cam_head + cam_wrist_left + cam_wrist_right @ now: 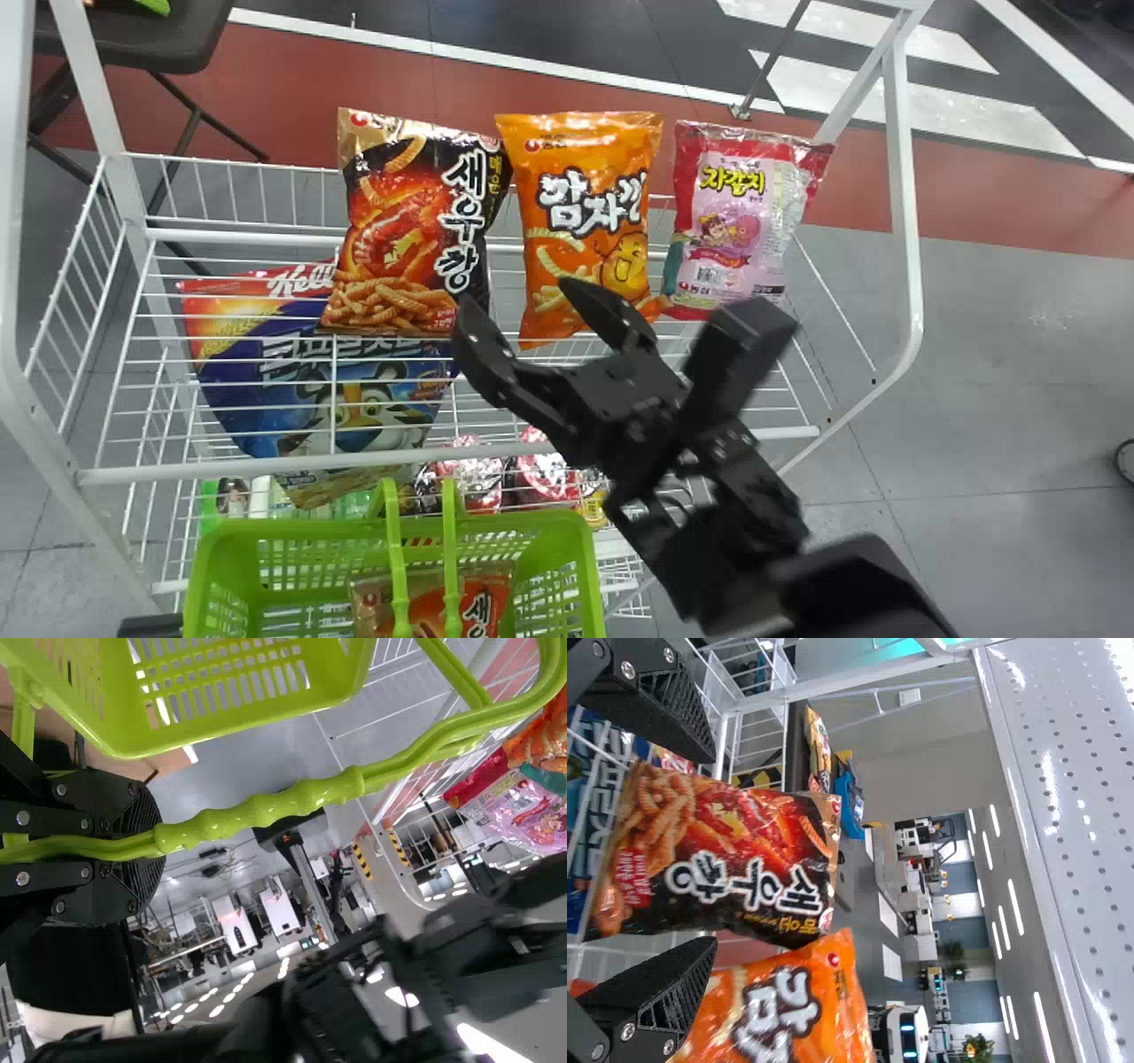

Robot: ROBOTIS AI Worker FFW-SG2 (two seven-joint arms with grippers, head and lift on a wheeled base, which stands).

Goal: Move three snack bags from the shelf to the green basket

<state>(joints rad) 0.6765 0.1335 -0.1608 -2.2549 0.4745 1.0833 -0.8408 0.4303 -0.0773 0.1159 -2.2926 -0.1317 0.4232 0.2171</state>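
My right gripper [512,294] holds its two black fingers [651,1005] spread wide, and framed between them, upright in the room, I see the black-and-red snack bag [735,850]. Next to it stands the orange snack bag [780,1014], partly overlapped by one of my fingers. Whether I touch either bag, I can't tell. Behind white wires I make out a blue bag [580,802]. A perforated white panel [1072,815] spans overhead, and farther off ceiling lights [1014,906] glow.
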